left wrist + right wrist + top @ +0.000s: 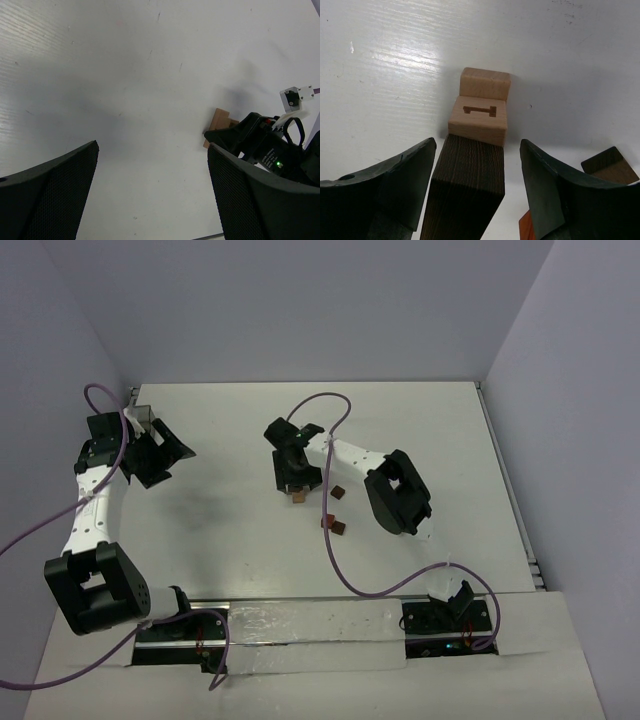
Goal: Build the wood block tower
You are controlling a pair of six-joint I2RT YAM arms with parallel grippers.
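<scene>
The wood block tower (299, 496) stands at mid-table under my right gripper (297, 480). In the right wrist view a dark brown block (467, 185) rises between the fingers of my right gripper (477, 187), with a gap on each side. The jaws are open around it. A tan block marked "1" (479, 120) lies just beyond it, and another tan block (485, 83) is behind that. My left gripper (165, 455) is open and empty at the far left, above bare table (152, 190). The tan blocks (218, 122) also show in the left wrist view.
Loose dark reddish blocks lie right of the tower (339, 492) and nearer the arms (327, 521) (340, 529). In the right wrist view a dark block (610, 165) and a reddish-orange block (524, 227) sit by the right finger. Walls close in the table's far, left and right sides.
</scene>
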